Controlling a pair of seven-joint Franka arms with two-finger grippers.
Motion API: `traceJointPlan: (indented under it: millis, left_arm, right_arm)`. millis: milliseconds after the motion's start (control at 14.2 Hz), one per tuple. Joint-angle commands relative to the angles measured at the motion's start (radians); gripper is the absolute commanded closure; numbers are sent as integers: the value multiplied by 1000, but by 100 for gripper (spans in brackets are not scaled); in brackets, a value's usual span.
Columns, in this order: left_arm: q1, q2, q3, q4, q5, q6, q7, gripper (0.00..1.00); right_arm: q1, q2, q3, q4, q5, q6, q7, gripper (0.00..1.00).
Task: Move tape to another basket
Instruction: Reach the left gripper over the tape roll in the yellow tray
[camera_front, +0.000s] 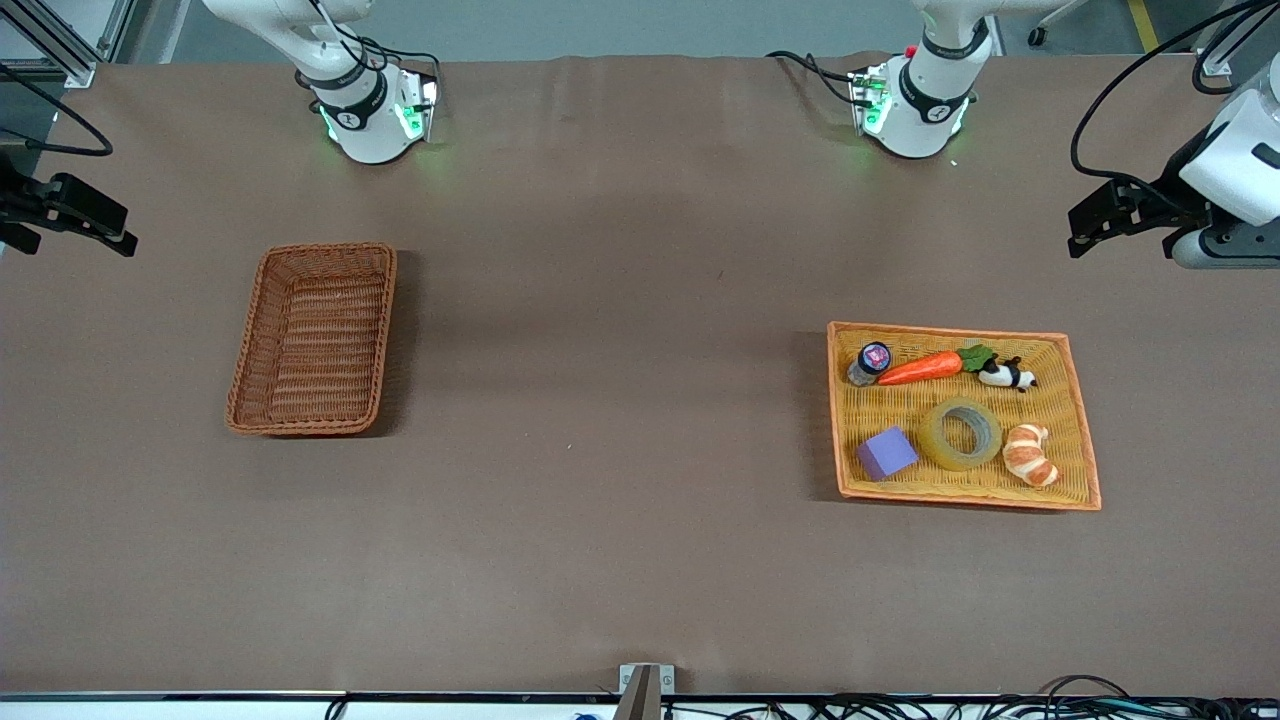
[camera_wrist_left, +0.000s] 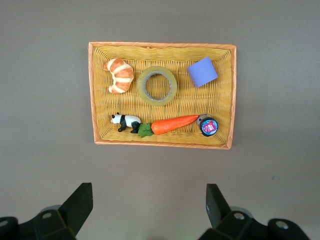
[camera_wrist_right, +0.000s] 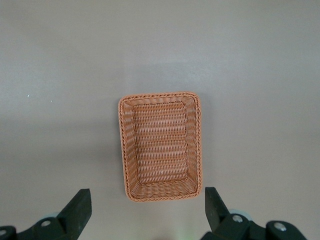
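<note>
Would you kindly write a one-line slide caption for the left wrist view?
Open left gripper hovers above the table beside the yellow tray holding tape, croissant, purple cube, carrot and panda.

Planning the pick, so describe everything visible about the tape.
The tape is a wide ring of yellowish, translucent packing tape around a grey core. It lies flat, hole up, in the shallow orange tray, between the purple cube and the croissant, in the row nearer the front camera. It looks apart from both, resting only on the tray's weave. Nothing grips it.
</note>
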Motion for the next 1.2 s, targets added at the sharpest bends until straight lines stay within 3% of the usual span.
traceJointPlan:
  millis: [0, 211, 352, 704, 1127]
  left_arm:
    - [2, -20, -4, -15, 18, 16, 0, 0]
    - [8, 12, -2, 10, 21, 17, 12, 0]
    - [14, 103, 5, 14, 23, 34, 15, 0]
    - [41, 209, 10, -154, 84, 385, -9, 0]
    - [100, 437, 10, -277, 83, 773, -36, 0]
  right_arm:
    - [5, -10, 5, -10, 20, 4, 19, 0]
    - [5, -10, 5, -9, 20, 4, 19, 0]
    - [5, -10, 3, -10, 20, 3, 19, 0]
    - [2, -7, 3, -9, 20, 6, 4, 0]
    - [2, -8, 2, -7, 6, -4, -60, 0]
